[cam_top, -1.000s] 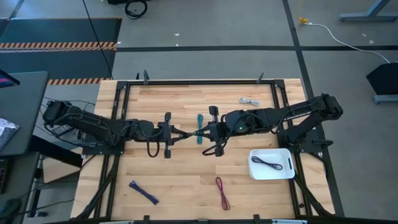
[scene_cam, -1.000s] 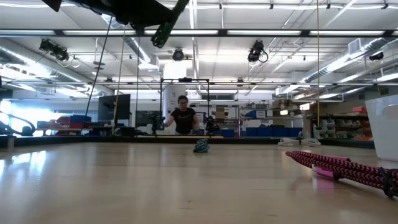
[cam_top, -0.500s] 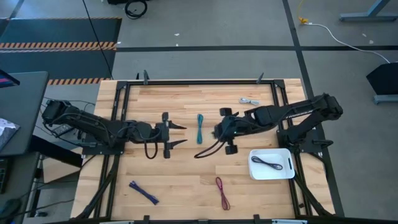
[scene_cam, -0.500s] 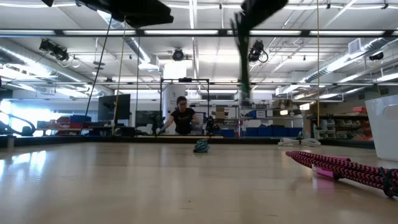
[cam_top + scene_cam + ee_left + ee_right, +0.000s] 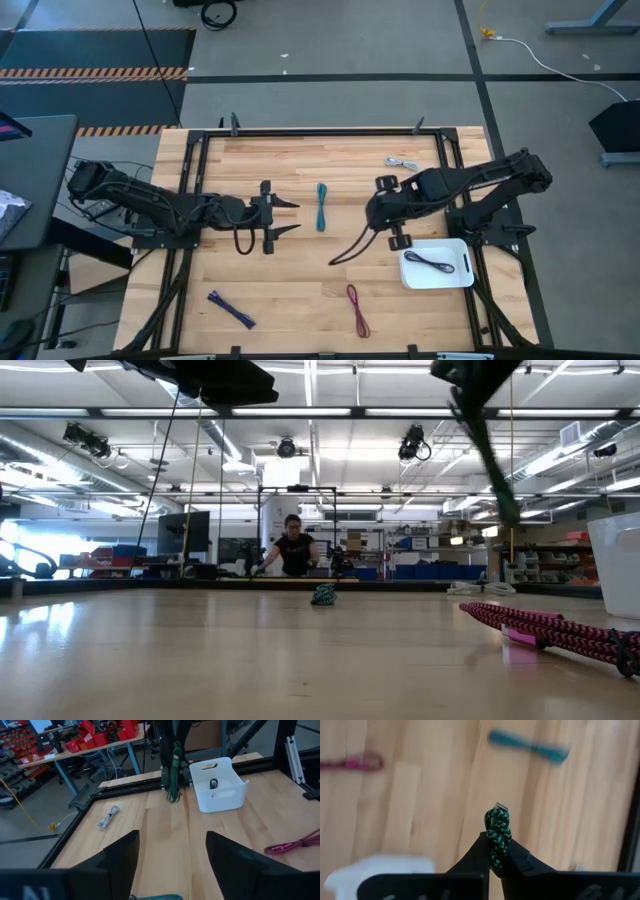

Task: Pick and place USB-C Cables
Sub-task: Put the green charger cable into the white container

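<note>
My right gripper (image 5: 370, 218) is shut on a green USB-C cable (image 5: 348, 248) over the table's middle right, next to the white bin (image 5: 437, 275). My left gripper (image 5: 287, 217) stands open left of centre, with nothing between its fingers. A teal cable (image 5: 321, 207) lies flat on the table between the two grippers. Also flat on the wood are a maroon cable (image 5: 357, 310) near the front edge, a blue-purple cable (image 5: 231, 309) at the front left and a pale grey cable (image 5: 401, 162) at the far right. A dark cable (image 5: 431, 262) lies in the bin. My right gripper pinches the green cable's doubled strands (image 5: 496, 851) between its two fingers. A short knotted stretch with a plug (image 5: 501, 807) sticks out past the fingertips. The rest (image 5: 490, 460) trails slantwise below the gripper, lifted clear of the table.
A black frame (image 5: 320, 131) runs round the table's edge. The white bin (image 5: 220, 785) stands at the front right. Bare wood lies between the teal cable and the bin. In the low view, a person stands in the room beyond the table.
My left gripper has opened and let go of the green cable at the table's middle, drawing back slightly left. My right gripper has carried the cable toward the table's right edge, toward the white bin, and the cable's free end swings below it.
</note>
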Available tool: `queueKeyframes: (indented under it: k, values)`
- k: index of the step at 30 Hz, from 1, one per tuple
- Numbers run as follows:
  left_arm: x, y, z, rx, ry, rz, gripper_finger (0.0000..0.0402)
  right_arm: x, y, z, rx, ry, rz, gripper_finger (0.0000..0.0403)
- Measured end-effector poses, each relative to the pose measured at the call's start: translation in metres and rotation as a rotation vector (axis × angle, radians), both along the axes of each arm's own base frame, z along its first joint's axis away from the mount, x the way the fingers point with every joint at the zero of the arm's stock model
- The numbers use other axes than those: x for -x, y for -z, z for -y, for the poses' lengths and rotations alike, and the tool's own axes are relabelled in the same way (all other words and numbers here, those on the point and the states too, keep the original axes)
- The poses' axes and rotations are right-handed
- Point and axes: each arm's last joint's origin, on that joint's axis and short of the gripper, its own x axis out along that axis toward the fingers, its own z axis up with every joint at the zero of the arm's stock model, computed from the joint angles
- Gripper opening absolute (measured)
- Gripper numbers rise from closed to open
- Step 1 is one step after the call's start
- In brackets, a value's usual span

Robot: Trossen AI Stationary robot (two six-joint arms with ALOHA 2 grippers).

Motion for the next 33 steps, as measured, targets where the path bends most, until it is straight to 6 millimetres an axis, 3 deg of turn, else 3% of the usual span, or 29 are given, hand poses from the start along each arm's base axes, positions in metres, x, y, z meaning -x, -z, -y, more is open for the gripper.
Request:
queueKeyframes:
  k: [7, 18, 23, 33]
  values:
    - [0.000, 0.000, 0.000, 0.000, 0.000, -0.002, 0.0231, 0.021, 0.003, -0.013, -0.025, 0.066, -0.163, 0.0020]
    - [0.001, 0.004, 0.000, -0.003, -0.001, -0.044, 0.0231, 0.035, 0.006, -0.041, -0.240, 0.221, -0.273, 0.0020]
    - [0.002, 0.007, 0.000, 0.032, -0.009, -0.068, 0.0231, 0.049, 0.026, -0.046, -0.241, 0.309, -0.444, 0.0020]
    - [0.002, 0.008, 0.000, 0.031, -0.009, -0.079, 0.0231, 0.057, 0.076, -0.048, -0.271, 0.368, -0.582, 0.0020]
